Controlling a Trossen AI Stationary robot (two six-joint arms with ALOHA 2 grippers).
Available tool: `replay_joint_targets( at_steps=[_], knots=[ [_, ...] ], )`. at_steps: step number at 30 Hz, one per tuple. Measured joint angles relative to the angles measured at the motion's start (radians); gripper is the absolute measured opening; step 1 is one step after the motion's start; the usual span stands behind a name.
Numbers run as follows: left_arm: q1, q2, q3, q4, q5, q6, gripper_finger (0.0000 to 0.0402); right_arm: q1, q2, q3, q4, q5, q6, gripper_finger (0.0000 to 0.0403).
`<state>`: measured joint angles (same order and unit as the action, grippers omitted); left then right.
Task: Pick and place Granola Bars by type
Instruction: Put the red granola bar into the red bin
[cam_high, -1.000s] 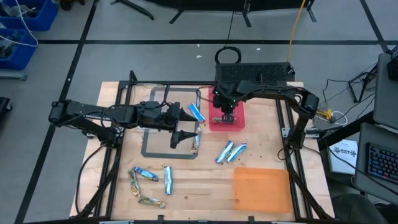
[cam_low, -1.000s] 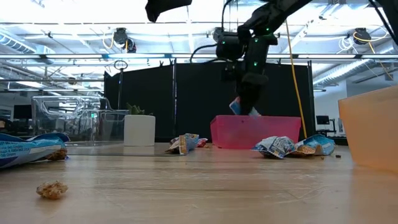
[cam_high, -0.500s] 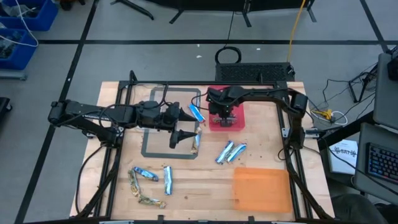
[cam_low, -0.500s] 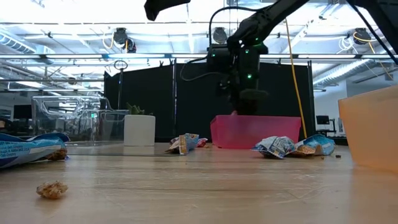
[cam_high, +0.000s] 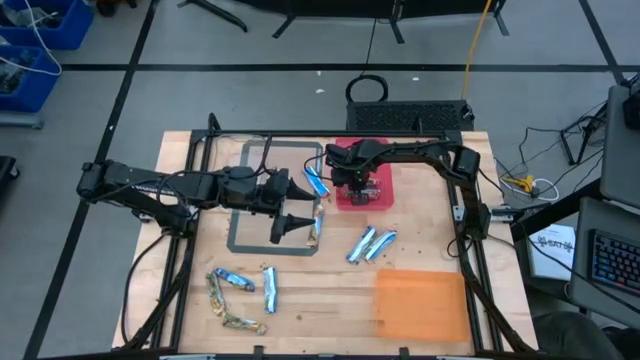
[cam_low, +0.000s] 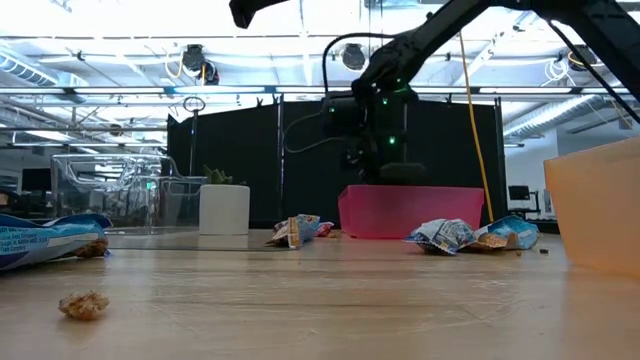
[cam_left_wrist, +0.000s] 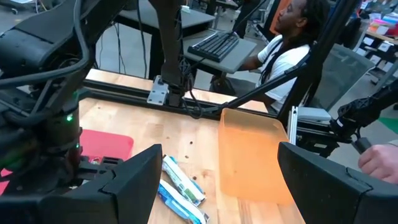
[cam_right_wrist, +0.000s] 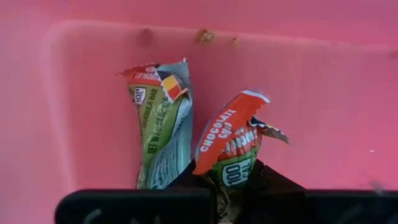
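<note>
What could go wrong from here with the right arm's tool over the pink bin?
1. The right tool sits low in the shallow pink plastic bin with a red-and-green wrapped granola bar between its fingers; the wrapper may cling on release.
2. A second green-wrapped bar lies alongside and could be dragged out.
3. The left tool hovers near the bin; the arms might collide.

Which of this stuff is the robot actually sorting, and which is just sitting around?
Part of the job: granola bars, pink bin, orange bin, right gripper over the pink bin.

Just there: potted plant, clear container, crumb.
</note>
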<state>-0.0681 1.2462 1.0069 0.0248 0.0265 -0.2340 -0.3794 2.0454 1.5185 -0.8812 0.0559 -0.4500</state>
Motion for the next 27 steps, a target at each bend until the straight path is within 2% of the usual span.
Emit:
replay_joint_targets(
  at_steps=[5,9,20,27],
  knots=[
    [0.000,-0.006,0.000,0.002,0.000,-0.005,0.0324,0.000,-0.004,0.000,0.015,0.043,-0.005,0.0011],
    [0.000,-0.005,0.000,-0.001,0.001,-0.005,0.0324,0.001,-0.018,0.000,0.042,0.077,-0.008,0.0032],
    [0.000,-0.005,0.000,-0.054,0.025,-0.035,0.0324,0.002,-0.028,-0.001,0.031,0.080,0.027,0.0131],
    [0.001,-0.005,0.000,-0.053,-0.010,-0.053,0.0324,0.002,-0.110,-0.001,0.044,0.081,0.028,0.0172]
  ],
)
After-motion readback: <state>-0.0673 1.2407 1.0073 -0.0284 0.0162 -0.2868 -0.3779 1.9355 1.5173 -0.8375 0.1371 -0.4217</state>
